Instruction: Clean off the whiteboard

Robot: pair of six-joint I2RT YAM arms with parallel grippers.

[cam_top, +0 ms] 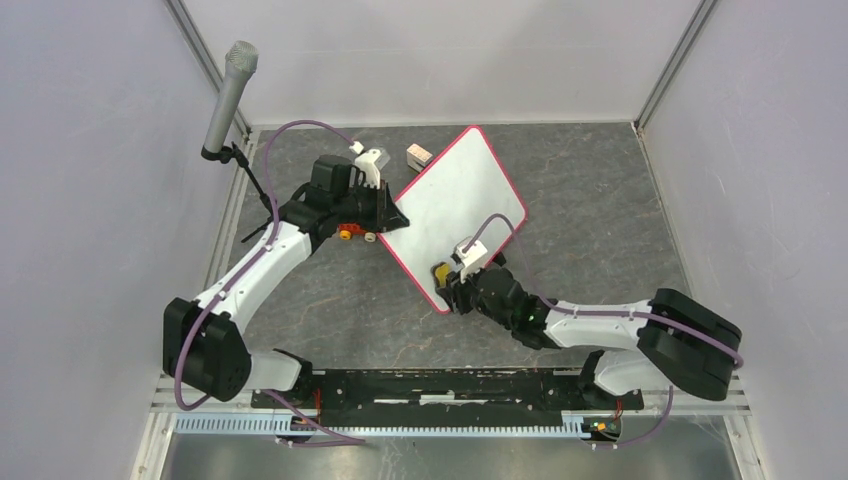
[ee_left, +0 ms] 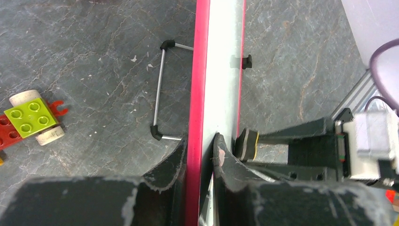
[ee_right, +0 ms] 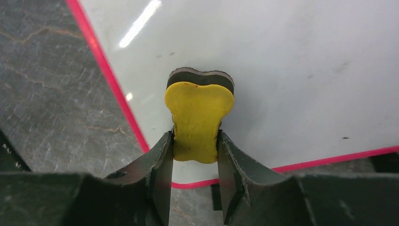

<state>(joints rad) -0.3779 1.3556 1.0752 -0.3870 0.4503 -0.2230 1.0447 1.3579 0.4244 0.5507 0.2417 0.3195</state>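
There is one whiteboard (cam_top: 455,205), one yellow eraser (ee_right: 199,117), one microphone (cam_top: 229,95), one small tan block (cam_top: 419,155) and one toy brick car (ee_left: 32,118). Two arms (cam_top: 255,270) (cam_top: 600,325) each carry one gripper: left gripper (ee_left: 202,150), right gripper (ee_right: 195,150).

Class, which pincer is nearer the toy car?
Left. The left pincer clamps the whiteboard by its edge, right beside the toy car; the right pincer, holding the eraser, sits at the board's near corner, farther away.

Lab test cell: white panel walls (cam_top: 90,150), alu rails (cam_top: 670,60), mounted mic (cam_top: 230,95).
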